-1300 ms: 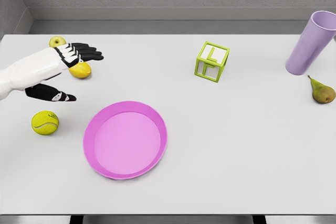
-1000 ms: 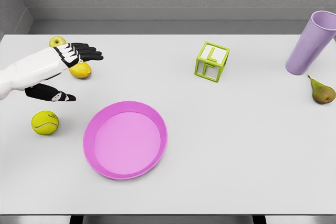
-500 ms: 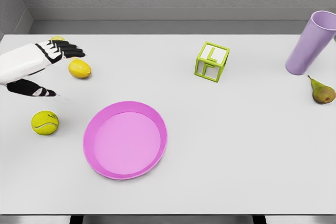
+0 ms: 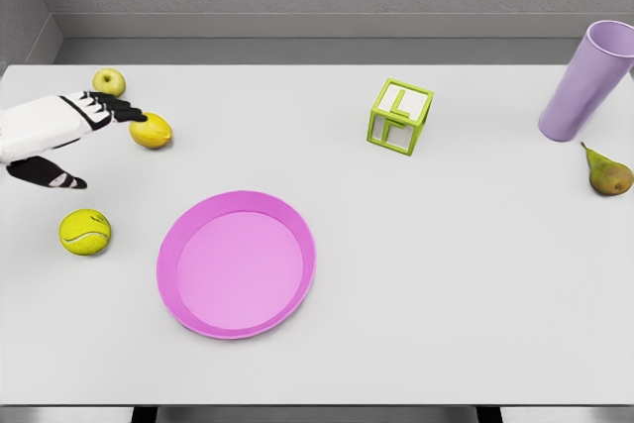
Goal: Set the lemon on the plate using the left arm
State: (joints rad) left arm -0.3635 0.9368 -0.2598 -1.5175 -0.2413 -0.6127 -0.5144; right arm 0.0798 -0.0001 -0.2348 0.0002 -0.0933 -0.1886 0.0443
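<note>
The lemon [image 4: 151, 131] lies at upper left on the table [image 4: 456, 245], above the plate [image 4: 236, 264]. The left hand [image 4: 74, 141] hangs beside it, fingers spread, holding nothing. Small, firm, smooth and prone to roll: best cupped around its middle.

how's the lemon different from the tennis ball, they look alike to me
The lemon is an oval with a smooth, warmer yellow skin; the tennis ball is round, greener yellow and marked with a pale seam. The lemon lies farther back, by the left hand's fingertips; the tennis ball sits nearer, left of the plate. Both rest on the table, unheld.
</note>
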